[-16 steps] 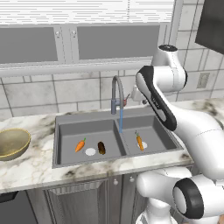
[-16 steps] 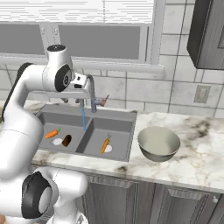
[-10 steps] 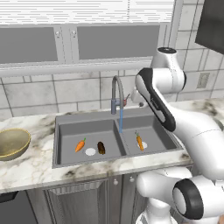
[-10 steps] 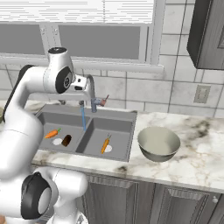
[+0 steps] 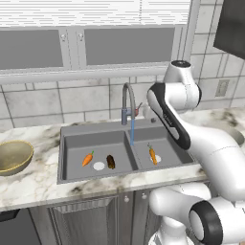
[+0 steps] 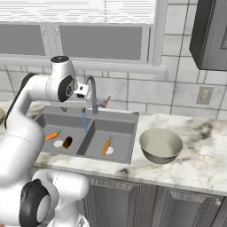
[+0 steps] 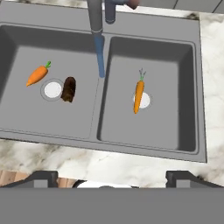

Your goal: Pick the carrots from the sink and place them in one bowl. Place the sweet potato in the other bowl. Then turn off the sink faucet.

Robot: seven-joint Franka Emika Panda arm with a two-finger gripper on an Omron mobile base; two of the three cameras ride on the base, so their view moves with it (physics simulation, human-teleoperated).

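I am at the very start: nothing has been lifted, and both carrots and the sweet potato lie in the sink point(image 7: 199, 87). My gripper point(image 7: 111, 177) hangs high over the front edge of the counter, jaws spread wide with nothing between them, its finger tips point(image 7: 41, 177) at the bottom of the hand view.

In the hand view, one carrot point(image 7: 138, 96) lies lengthwise in the right basin, right of centre, its body across the pale drain point(image 7: 144, 100) and its green top pointing toward the top of the frame. The other carrot point(image 7: 37, 75) sits at the upper left of the left basin, and the sweet potato point(image 7: 68, 89) lies just beside that basin's drain point(image 7: 52, 89), apart from the carrot. The faucet point(image 7: 95, 17) comes in from the top centre, and a blue stream of water point(image 7: 100, 54) falls along the divider, so it is running.

The grey bowl point(image 6: 161, 145) stands on the counter at the right of the right base view; the tan-gold bowl point(image 5: 13, 156) sits at the left edge of the left base view.

The step in hand, I judge, is reaching for a first carrot, likely the one in the right basin, nearest the grey bowl. That calls for descending into the basin, turning my jaws to span the carrot across its width, and keeping away from the spout and basin walls.
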